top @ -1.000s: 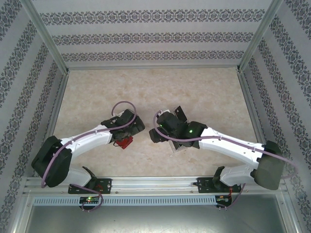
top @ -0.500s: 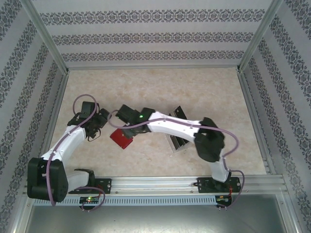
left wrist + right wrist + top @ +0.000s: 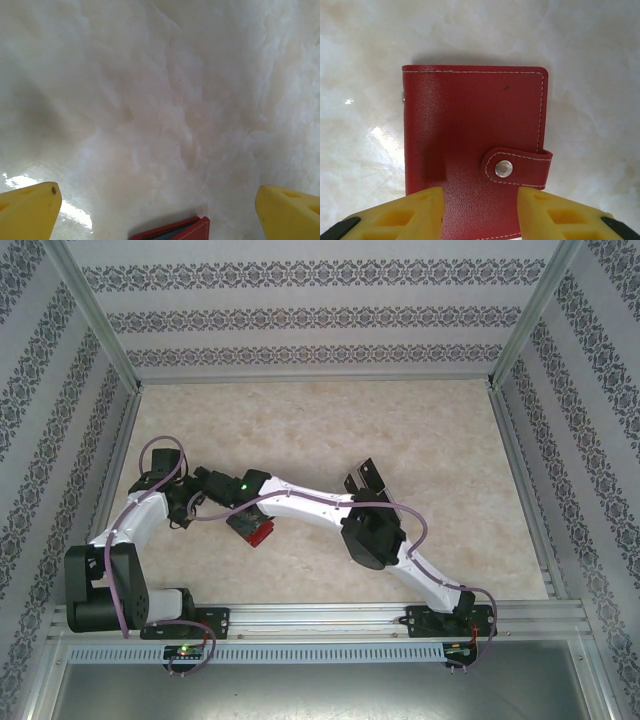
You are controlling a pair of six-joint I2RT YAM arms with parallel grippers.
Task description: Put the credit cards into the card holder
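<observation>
Wallet of red leather (image 3: 470, 125), snapped shut, lay left of centre on the beige marbled table (image 3: 420, 420). The right gripper (image 3: 477, 205) hovered half-closed over one edge, grip impossible to tell. The left gripper (image 3: 157, 200) gaped wide.

We take this for a robotics lab test cell: a marble-patterned counter (image 3: 300, 420) boxed in by wallpapered panels (image 3: 320, 320) on aluminium posts (image 3: 95, 315), with a white left arm (image 3: 135, 520) and right arm (image 3: 310, 505) bolted to a slotted rail (image 3: 320, 618).
</observation>
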